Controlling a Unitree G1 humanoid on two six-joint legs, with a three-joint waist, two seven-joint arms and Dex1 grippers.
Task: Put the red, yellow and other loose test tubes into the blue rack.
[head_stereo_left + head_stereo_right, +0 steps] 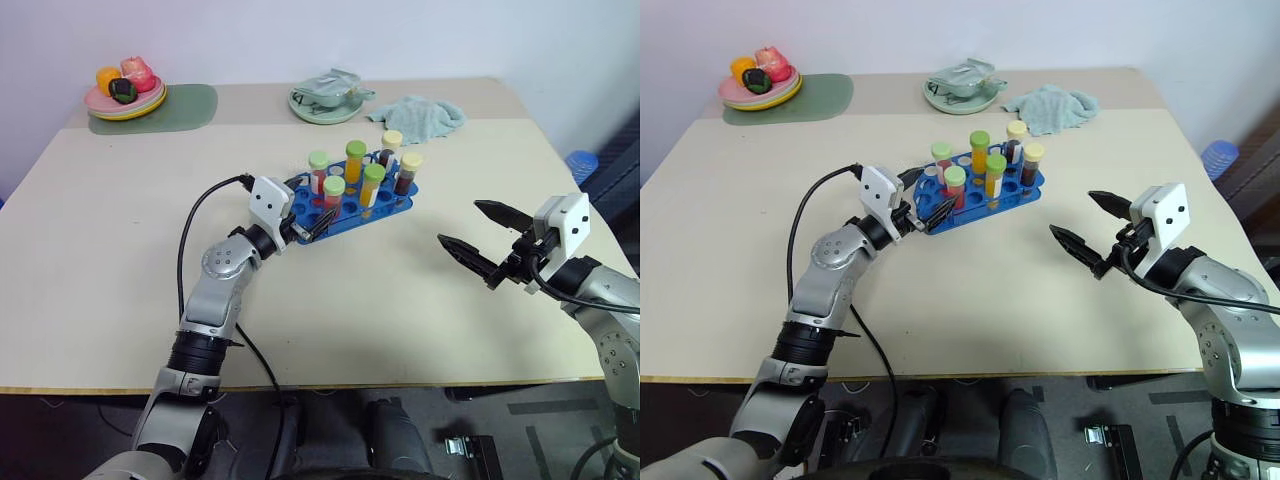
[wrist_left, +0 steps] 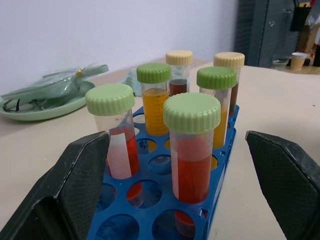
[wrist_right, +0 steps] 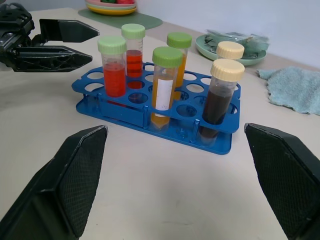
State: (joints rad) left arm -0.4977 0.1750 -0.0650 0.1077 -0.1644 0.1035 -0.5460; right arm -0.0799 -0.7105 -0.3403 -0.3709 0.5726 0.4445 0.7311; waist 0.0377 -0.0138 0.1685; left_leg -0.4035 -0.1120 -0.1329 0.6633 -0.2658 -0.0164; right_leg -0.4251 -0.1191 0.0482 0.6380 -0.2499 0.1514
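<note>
Blue plastic test-tube rack (image 1: 352, 210), frame centre: six capped tubes upright, none loose on table. My left gripper (image 1: 308, 226) fingers apart, empty, beside rack; withdraw straight, avoid nudging. My right gripper (image 1: 478, 240) spread, empty.

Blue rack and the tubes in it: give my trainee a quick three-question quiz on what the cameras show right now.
1. True or false: the left gripper is closed around a tube.
2. How many capped tubes stand in the blue rack?
3. Which cap colour tops the tubes of dark brown liquid: A) green, B) cream, C) red?

Key
1. False. Its fingers are spread open at the rack's near end, holding nothing; the right gripper is open too, off to the side.
2. Six: two red, two orange-yellow, two dark brown.
3. B, cream.
</note>
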